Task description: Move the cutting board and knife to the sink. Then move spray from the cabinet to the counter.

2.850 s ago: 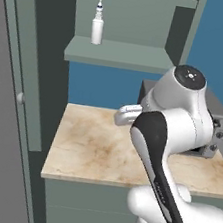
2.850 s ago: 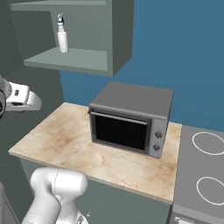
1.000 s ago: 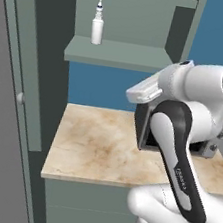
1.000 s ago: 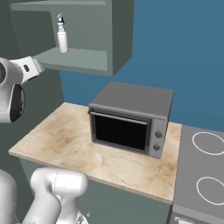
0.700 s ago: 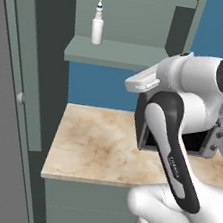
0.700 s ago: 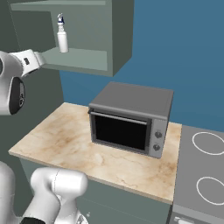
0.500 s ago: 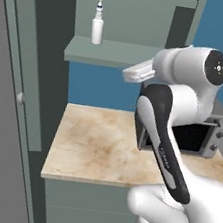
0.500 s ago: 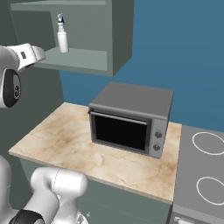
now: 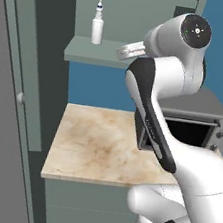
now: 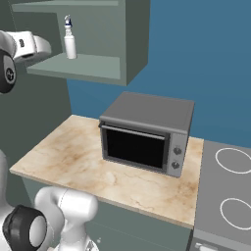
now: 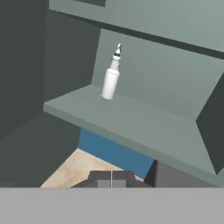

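Observation:
The spray (image 9: 97, 26) is a small white bottle with a dark blue tip, standing upright on the lower shelf of the open cabinet (image 9: 99, 57). In the hand view the spray (image 11: 110, 79) stands ahead and above my gripper (image 11: 111, 178), whose fingertips are pressed together with nothing between them. My gripper (image 9: 122, 51) hangs at shelf height, just right of the spray and apart from it. From the right base view my gripper (image 10: 47, 49) is left of the spray (image 10: 70, 39). The beige counter (image 9: 99, 142) lies below. The cutting board, the knife and the sink are out of view.
A grey box-shaped oven (image 10: 147, 135) sits on the counter's right part. The cabinet door (image 9: 4, 117) with a round pale knob (image 9: 20, 98) stands open at the left. A stovetop (image 10: 228, 186) adjoins the counter on the right.
The arm has lifted and swung left, bringing the hand from beside the oven up to the shelf near the spray. The gripper stays shut.

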